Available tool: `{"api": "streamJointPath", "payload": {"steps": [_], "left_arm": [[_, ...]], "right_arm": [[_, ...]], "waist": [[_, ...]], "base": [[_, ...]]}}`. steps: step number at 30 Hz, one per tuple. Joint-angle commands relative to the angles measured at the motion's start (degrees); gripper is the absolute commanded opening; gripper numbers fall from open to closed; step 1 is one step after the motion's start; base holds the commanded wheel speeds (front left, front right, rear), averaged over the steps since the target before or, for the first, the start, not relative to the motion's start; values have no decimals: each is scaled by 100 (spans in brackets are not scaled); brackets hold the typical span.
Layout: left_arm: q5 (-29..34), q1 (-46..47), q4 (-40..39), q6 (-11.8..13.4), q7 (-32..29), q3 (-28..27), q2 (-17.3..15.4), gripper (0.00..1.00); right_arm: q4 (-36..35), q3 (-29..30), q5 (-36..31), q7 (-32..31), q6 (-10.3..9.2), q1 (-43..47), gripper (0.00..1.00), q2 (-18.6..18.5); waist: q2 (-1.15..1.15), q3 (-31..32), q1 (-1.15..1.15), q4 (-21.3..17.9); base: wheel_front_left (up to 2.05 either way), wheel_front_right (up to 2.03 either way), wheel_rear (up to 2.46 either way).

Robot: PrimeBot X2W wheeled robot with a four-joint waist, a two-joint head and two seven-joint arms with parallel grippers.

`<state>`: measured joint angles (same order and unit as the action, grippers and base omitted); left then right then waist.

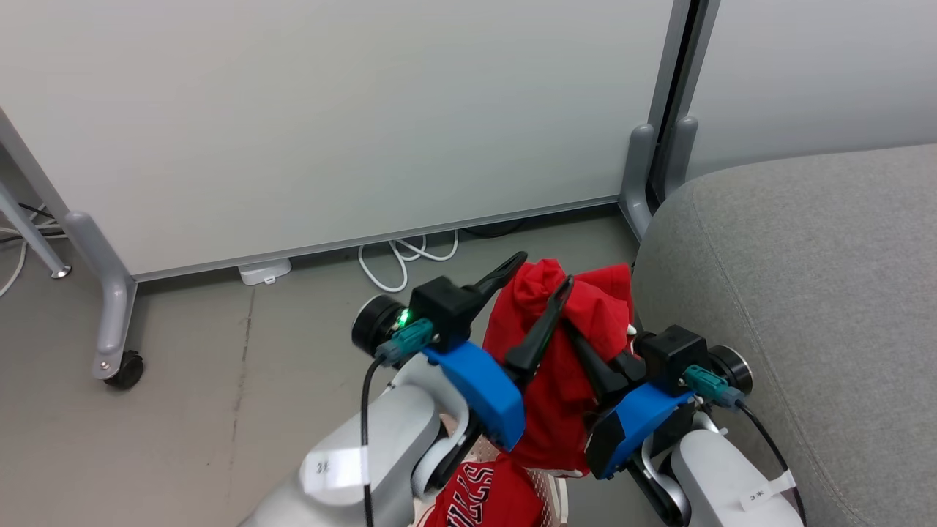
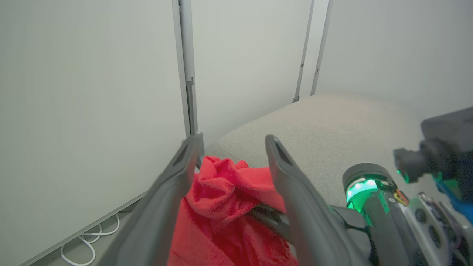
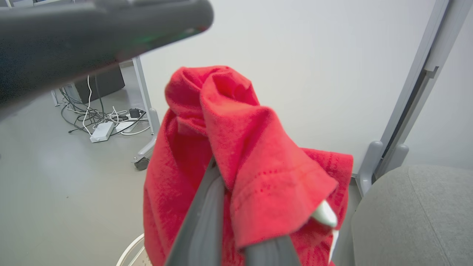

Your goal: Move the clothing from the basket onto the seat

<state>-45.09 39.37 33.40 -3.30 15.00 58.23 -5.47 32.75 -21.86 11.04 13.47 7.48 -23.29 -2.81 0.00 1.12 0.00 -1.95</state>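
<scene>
The clothing is in two places. The plain garment (image 1: 556, 395) hangs in the air above the basket (image 1: 545, 484), just beside the rounded edge of the seat (image 1: 805, 293). The jersey (image 1: 487, 501) lies in the basket below it.

The right gripper (image 1: 578, 340) is clamped on the garment near its bunched top and seems to carry all its weight. The left gripper (image 1: 545, 268) is spread wide, with a finger on either side of the bunch and no pinch on it.

The step in hand looks like a one-armed carry to the seat. To do it well:

- Draw the left gripper back and clear first, so its open fingers do not drag a fold with them.
- Raise the right arm until the hanging tail is above the cushion's edge.
- Swing it to the robot's right, well in over the flat of the seat.
- Lower until the cloth pools there, and only then open.

Released on the rounded shoulder, the soft cloth would likely slide to the floor.
</scene>
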Motion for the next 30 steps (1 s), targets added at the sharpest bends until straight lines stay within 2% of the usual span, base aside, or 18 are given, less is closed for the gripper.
{"api": "streamJointPath", "payload": {"steps": [1,7,14,22,30], "left_arm": [[109,-271,-117,41,23,-141,-88,100],[977,-1427,-904,-25,25,-1164,-441,100],[1707,-2455,-1428,-173,26,-2211,-598,100],[2299,-3140,-1736,-335,27,-3091,-436,100],[2649,-3340,-1735,-413,28,-3474,-254,100]], "right_arm": [[-33,21,-41,39,3,32,0,-14],[-152,99,-138,57,3,83,0,-14],[-235,228,-222,21,3,151,0,-14],[-314,283,-225,-19,3,189,0,-14],[-350,312,-224,-67,3,200,0,-14]], "waist": [[0,-10,0,1],[0,-56,0,18],[0,-71,0,87],[0,-94,0,111],[0,-112,0,98]], "base": [[0,0,0],[0,0,0],[0,0,0],[0,0,0],[0,0,0]]}}
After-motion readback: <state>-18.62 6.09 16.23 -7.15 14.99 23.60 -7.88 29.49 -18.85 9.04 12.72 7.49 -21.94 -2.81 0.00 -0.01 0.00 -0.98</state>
